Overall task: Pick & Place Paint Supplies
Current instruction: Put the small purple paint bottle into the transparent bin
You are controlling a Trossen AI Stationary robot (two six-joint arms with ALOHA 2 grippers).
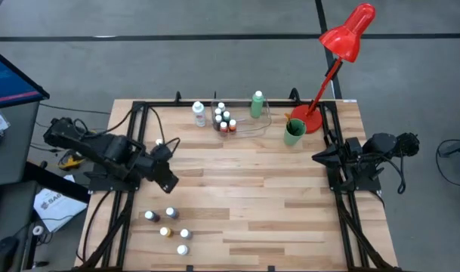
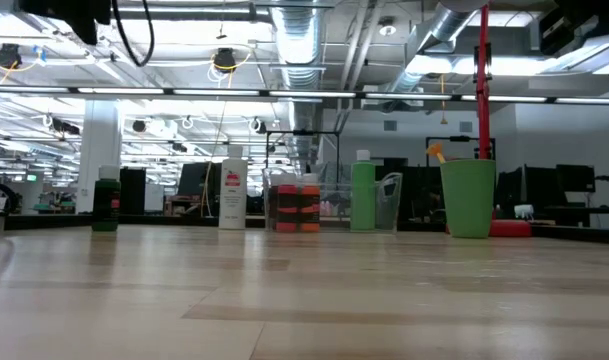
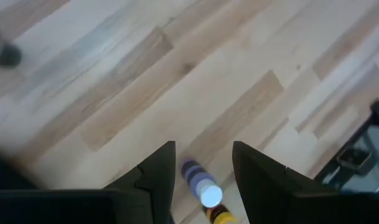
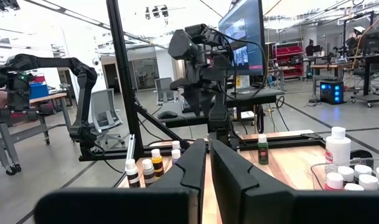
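Observation:
My left gripper (image 1: 168, 180) hangs open above the table's left side. In its wrist view (image 3: 203, 149), a tiny bluish, white-capped bottle (image 3: 200, 184) and a yellow one (image 3: 223, 217) stand on the wood below the gap between the fingers, untouched. Several tiny bottles (image 1: 169, 227) stand near the near-left corner, and one green one (image 1: 160, 142) stands alone. At the far edge, more tiny bottles (image 1: 223, 121) sit in the clear tray (image 1: 252, 127), between a taller white bottle (image 1: 199, 113) and a taller green one (image 1: 257, 104). My right gripper (image 1: 319, 157) (image 4: 208, 163) waits shut at the right edge. A brush shows in the green cup.
A green cup (image 1: 293, 132) (image 2: 469, 198) and a red desk lamp (image 1: 349, 34) with its base (image 1: 311, 119) stand at the far right. Black frame rails (image 1: 124, 189) run along both side edges. Bare wood (image 1: 252, 204) fills the table's middle and near right.

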